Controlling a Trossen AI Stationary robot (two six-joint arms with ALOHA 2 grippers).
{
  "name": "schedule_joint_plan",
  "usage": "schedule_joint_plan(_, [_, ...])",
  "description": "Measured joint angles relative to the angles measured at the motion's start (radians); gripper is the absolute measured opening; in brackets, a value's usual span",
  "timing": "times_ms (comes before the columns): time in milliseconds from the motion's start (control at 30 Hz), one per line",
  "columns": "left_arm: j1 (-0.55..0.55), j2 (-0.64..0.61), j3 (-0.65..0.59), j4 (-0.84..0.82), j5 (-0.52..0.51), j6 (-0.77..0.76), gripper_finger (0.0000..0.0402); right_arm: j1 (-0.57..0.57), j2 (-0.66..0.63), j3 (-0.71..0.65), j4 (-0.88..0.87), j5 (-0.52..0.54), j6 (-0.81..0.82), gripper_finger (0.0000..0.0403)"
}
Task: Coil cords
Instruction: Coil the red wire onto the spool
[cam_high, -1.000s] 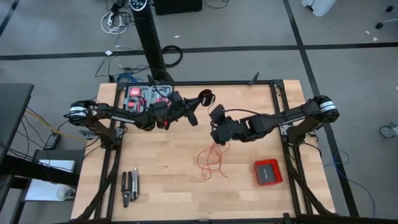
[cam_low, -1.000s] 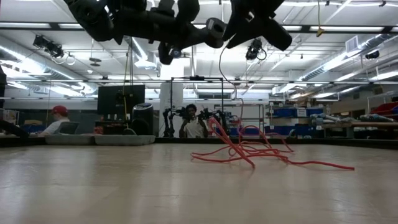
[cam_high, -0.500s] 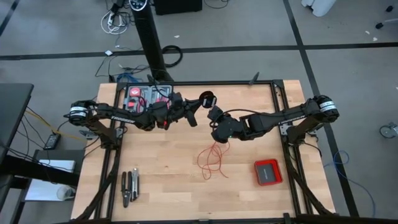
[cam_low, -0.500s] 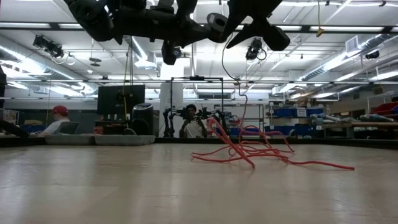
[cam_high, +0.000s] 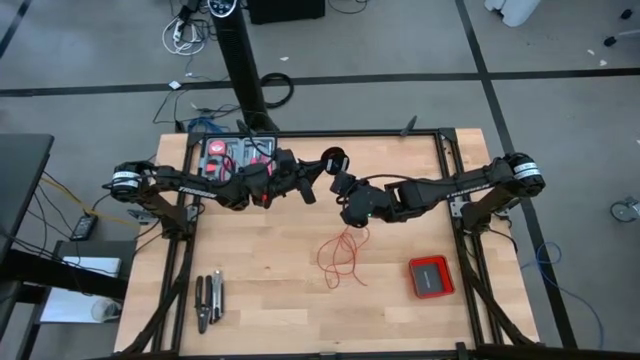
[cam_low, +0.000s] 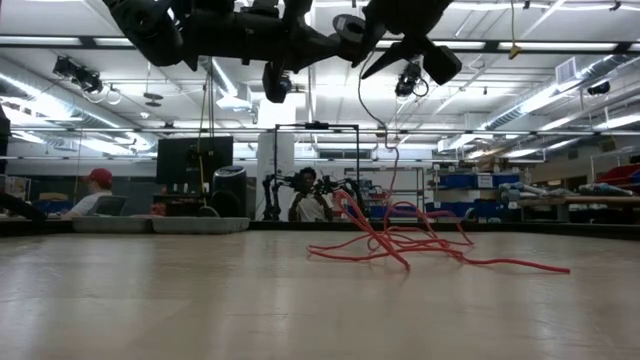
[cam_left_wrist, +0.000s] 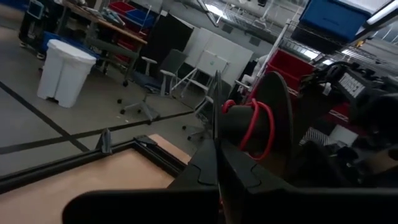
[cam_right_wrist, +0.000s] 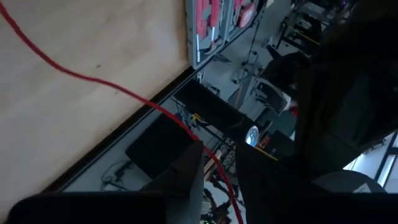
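The table (cam_high: 260, 270) is topped with pale wooden planks of matt, smooth finish, and it is framed by dark metal rails (cam_high: 448, 165). The red wire (cam_high: 340, 258) is sheathed in smooth, slightly glossy plastic and is wound in part on a matt black plastic spool (cam_left_wrist: 273, 121); the arms and the left gripper (cam_high: 312, 180) and right gripper (cam_high: 345, 195) are cased in matt black plastic or metal. A red box (cam_high: 431, 276) with a smooth plastic look, metal pliers (cam_high: 208, 298) with a dull sheen, and a tray (cam_high: 232, 155) of glossy red parts are also seen on the wood.
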Motion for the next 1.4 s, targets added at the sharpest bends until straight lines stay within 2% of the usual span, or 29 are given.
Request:
schedule_joint_plan(267, [0.0, 0.0, 0.0, 0.0, 0.0, 0.0, 0.0001, -0.007, 0.0, 0.0, -0.001, -0.006, -0.035, 0.0061])
schedule_joint_plan(533, [0.0, 0.0, 0.0, -0.002, 0.0, 0.001, 0.0001, -0.008, 0.0, 0.0, -0.002, -0.006, -0.027, 0.0004])
schedule_joint_plan(767, [0.0, 0.0, 0.0, -0.002, 0.0, 0.011, 0.0001, 0.006, 0.0, 0.0, 0.006, -0.005, 0.066, 0.0001])
schedule_joint_plan(933, [0.0, 0.0, 0.0, 0.003, 0.0, 0.095, 0.0001, 0.052, 0.0, 0.0, 0.056, -0.005, 0.186, 0.0001])
schedule_joint_plan(1100, [0.0, 0.0, 0.0, 0.018, 0.029, 0.288, 0.0001, 0.097, 0.0, 0.0, 0.164, -0.019, 0.329, 0.0001])
schedule_joint_plan(1300, [-0.001, 0.0, 0.0, 0.019, 0.079, 0.384, 0.0001, 0.116, 0.0, 0.0, 0.241, -0.02, 0.366, 0.0])
schedule_joint_plan(1400, [0.0, 0.0, 0.0, 0.018, 0.097, 0.428, 0.0001, 0.116, 0.0, 0.0, 0.285, 0.021, 0.36, 0.0])
